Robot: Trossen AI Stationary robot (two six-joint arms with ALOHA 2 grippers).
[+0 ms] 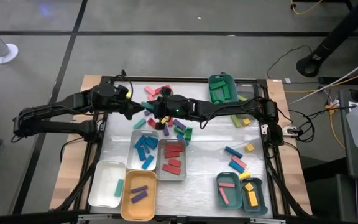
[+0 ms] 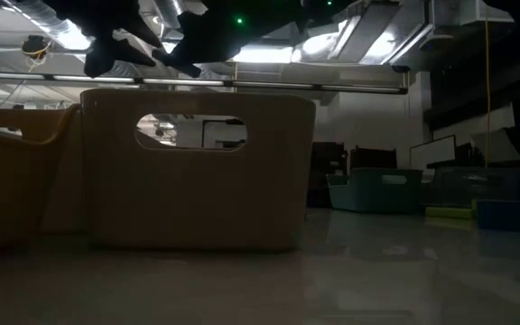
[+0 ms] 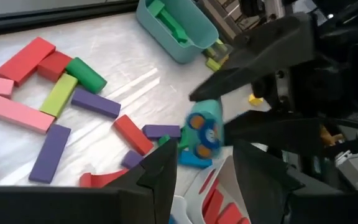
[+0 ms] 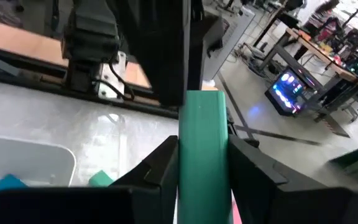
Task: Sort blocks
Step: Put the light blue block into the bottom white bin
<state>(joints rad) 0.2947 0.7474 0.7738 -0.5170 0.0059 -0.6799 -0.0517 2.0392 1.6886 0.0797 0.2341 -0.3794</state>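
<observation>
Item, as I read it from my station: the blocks [image 1: 166,118] — small flat-faced bars, red, pink, purple, blue, green — scattered around table centre, more toward 11 o'clock, some sorted into trays [image 1: 160,155] at 6. Right gripper [image 4: 202,163] is clamped on an upright green block [image 4: 204,149] — left gripper [image 3: 205,163] beside it, jaws apart, the block's end between them
</observation>
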